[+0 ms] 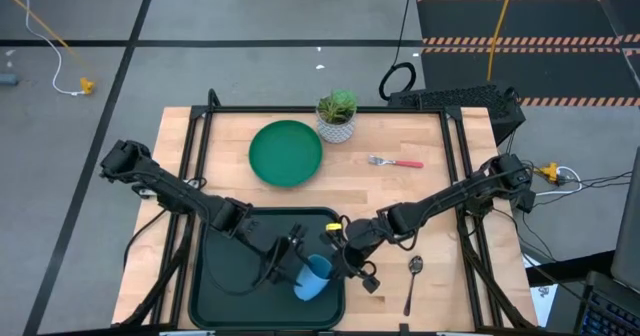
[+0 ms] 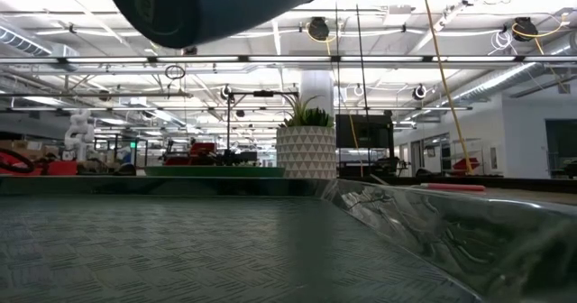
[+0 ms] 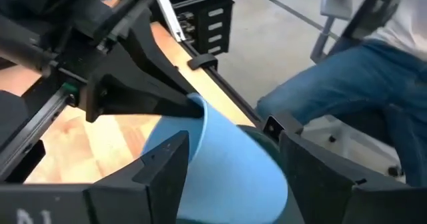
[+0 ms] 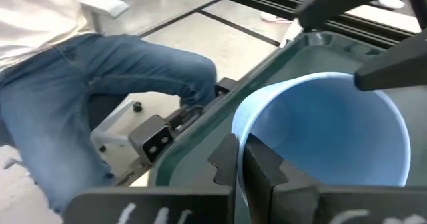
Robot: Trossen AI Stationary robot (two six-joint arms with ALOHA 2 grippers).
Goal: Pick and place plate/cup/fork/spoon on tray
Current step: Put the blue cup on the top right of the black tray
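The light-blue cup (image 1: 313, 278) hangs over the near right part of the dark tray (image 1: 215, 276), between both grippers. In the low view the cup (image 2: 207, 5) is clear of the tray floor (image 2: 180, 249). My left gripper (image 1: 290, 268) comes from the left and my right gripper (image 1: 343, 261) from the right, the right shut on the cup and the left still closing around it. The green plate (image 1: 286, 154) lies flat on the table, far of the tray. The red-handled fork (image 1: 396, 162) lies at the far right. The spoon (image 1: 413, 281) lies right of the tray. My left gripper is open around the cup's body (image 3: 227, 164), one finger on each side, coming from the table's left. The cup is lifted clear of the tray and tilted, its mouth turned toward the right arm. My right gripper pinches the cup's rim (image 4: 241, 127), one finger (image 4: 267, 167) inside the cup and one outside. It comes slanting from the table's right. The cup is clear of the tray, its open mouth (image 4: 327, 131) facing this gripper.
A white patterned plant pot (image 1: 337, 116) stands at the far edge, right of the plate. A black frame (image 1: 455, 166) runs along the table's sides. A seated person in jeans (image 4: 100, 77) is beyond the table's near edge.
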